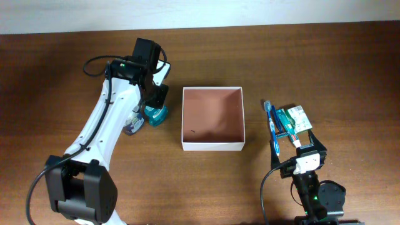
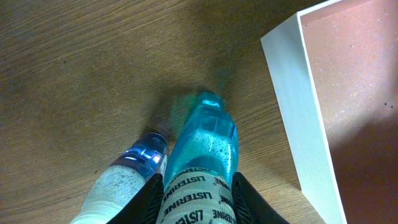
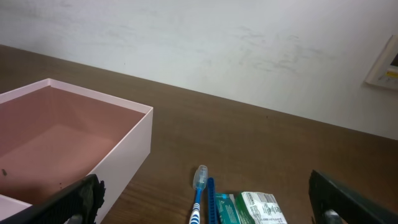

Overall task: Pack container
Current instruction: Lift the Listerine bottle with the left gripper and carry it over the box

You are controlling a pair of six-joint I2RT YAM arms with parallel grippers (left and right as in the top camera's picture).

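From overhead, my left gripper (image 1: 154,102) covers most of what it holds; only my left wrist camera shows its 2 fingers (image 2: 148,198) pressed against either side of the teal mouthwash bottle (image 2: 205,140), which stands upright on the table (image 1: 56,69). A second bottle (image 2: 132,169) with a white top and a blue lower body stands just beside it on the left, touching or nearly so (I cannot tell which). To the right of both, close but apart, is the container (image 1: 212,145). It is square with white walls and a reddish-brown floor, and sits near the table's middle between my 2 arms. The left wrist view catches only its near wall (image 2: 298,118) and a corner. Farther right, a blue toothbrush (image 1: 272,125) and a green-and-white packet (image 1: 295,119) lie side by side, directly in front of my right gripper (image 1: 299,150). Its jaws are spread wide and hold nothing. From the right wrist view, the container's wall (image 3: 121,163) is off to the left, well clear of those fingers (image 3: 81,198).
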